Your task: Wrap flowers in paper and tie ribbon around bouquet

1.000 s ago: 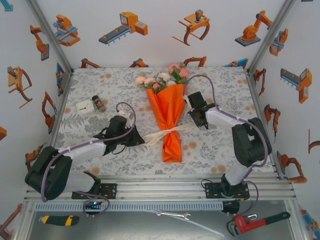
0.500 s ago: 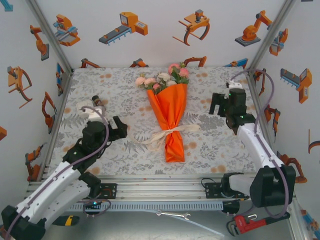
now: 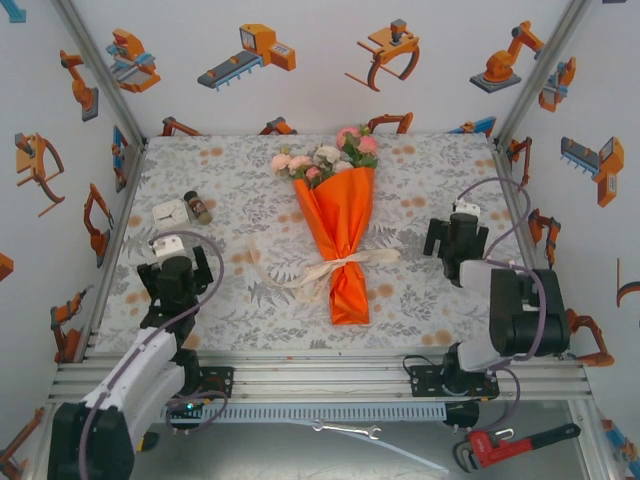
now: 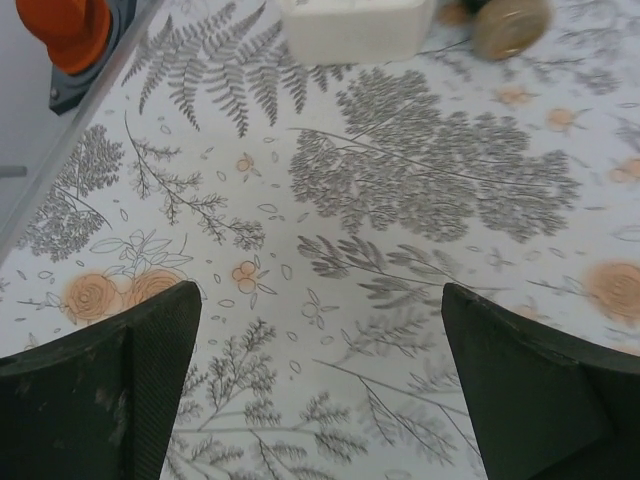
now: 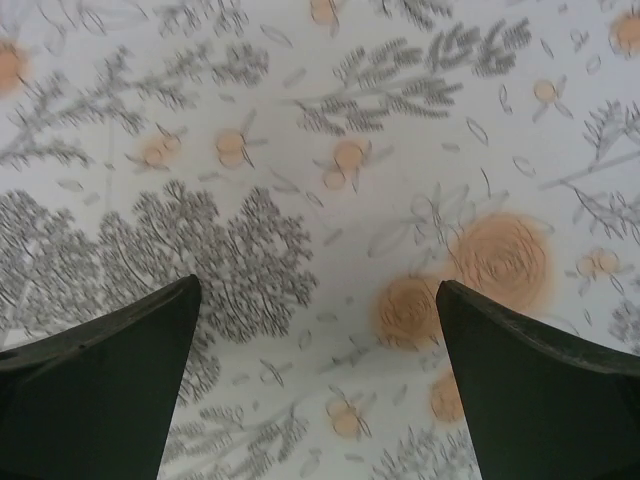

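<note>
The bouquet lies in the middle of the table in the top view. Its orange paper point(image 3: 338, 225) forms a cone, with the pink and cream flowers point(image 3: 325, 160) at the far end. The cream ribbon point(image 3: 337, 268) is tied in a knot at the narrow waist, its ends trailing left and right. My left gripper point(image 3: 172, 280) hovers over the cloth at the near left, well apart from the bouquet, jaws open point(image 4: 320, 400) over bare cloth. My right gripper point(image 3: 452, 240) hangs at the right, also apart from the bouquet, jaws open point(image 5: 318, 390) with nothing between them.
A white clock point(image 3: 171, 215) and a small brown bottle point(image 3: 197, 207) sit at the left, just beyond my left gripper; the clock point(image 4: 355, 28) and the bottle point(image 4: 510, 25) also show ahead of its fingers. A red wrench point(image 3: 510, 445) and a spanner point(image 3: 345, 430) lie below the front rail.
Both grippers were shut close beside the ribbon at the bouquet's waist. They have opened and drawn back, the left toward the near left, the right toward the right edge.
</note>
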Motion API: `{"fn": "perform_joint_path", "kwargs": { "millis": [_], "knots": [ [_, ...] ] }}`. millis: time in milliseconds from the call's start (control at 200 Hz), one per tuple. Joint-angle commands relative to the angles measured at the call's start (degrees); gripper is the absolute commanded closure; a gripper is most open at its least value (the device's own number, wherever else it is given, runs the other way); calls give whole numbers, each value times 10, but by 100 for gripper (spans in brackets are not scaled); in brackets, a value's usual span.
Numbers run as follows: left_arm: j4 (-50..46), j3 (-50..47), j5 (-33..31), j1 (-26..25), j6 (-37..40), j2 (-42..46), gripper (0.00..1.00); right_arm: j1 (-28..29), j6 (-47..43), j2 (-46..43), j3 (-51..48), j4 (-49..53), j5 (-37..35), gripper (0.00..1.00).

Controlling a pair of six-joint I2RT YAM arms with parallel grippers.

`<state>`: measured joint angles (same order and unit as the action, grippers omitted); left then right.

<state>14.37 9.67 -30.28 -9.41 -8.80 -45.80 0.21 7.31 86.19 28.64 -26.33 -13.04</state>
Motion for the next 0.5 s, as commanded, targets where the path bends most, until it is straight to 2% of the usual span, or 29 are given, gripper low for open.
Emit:
{"fn": "perform_joint_path", "kwargs": {
  "millis": [0, 25, 40, 90, 255, 370, 400, 426, 436, 496],
  "knots": [
    [201, -12, 138, 52, 32, -74, 3, -8, -21, 7, -60, -204, 31, 9],
    [238, -13, 148, 64, 34, -101, 3, -10, -28, 33, -86, -296, 33, 9],
    [256, -11, 154, 69, 33, -118, 3, -9, -27, 36, -95, -318, 28, 8],
    [289, 8, 190, 91, 36, -172, 3, -10, -14, 17, -83, -256, 17, 1],
    [341, 65, 233, 109, 21, -302, 3, -10, -24, 23, -74, -254, 30, 1],
    [529, 65, 265, 111, 30, -457, 3, -10, -23, 22, -74, -252, 31, 1],
    [476, 79, 270, 110, 29, -434, 3, -10, -23, 23, -74, -253, 31, 1],
    [355, 103, 263, 110, 25, -404, 3, -10, -23, 23, -74, -253, 32, 1],
    [337, 111, 258, 109, 23, -398, 3, -10, -24, 22, -74, -253, 31, 1],
    [376, 125, 261, 98, 44, -433, 3, -10, -24, 24, -73, -253, 31, 1]
  ]
}}
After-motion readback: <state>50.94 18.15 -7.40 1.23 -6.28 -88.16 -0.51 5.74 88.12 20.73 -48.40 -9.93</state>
